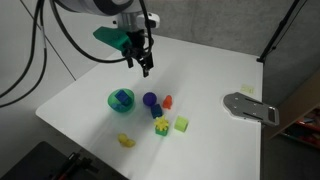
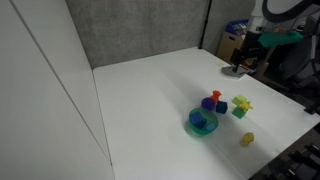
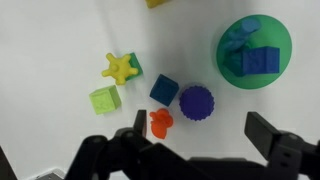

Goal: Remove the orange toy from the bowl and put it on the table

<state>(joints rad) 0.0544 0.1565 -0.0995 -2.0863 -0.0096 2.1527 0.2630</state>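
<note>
Orange toy (image 3: 160, 122) away from table (image 3: 60, 50) edges, gripper (image 3: 200, 135) spread

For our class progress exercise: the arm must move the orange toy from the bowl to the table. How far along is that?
Done, it seems: the orange toy lies on the table beside a purple ball, outside the bowl, which holds only blue pieces. In hand: nothing; the pincer hangs open and empty above the table. Left: apparently nothing.
</note>
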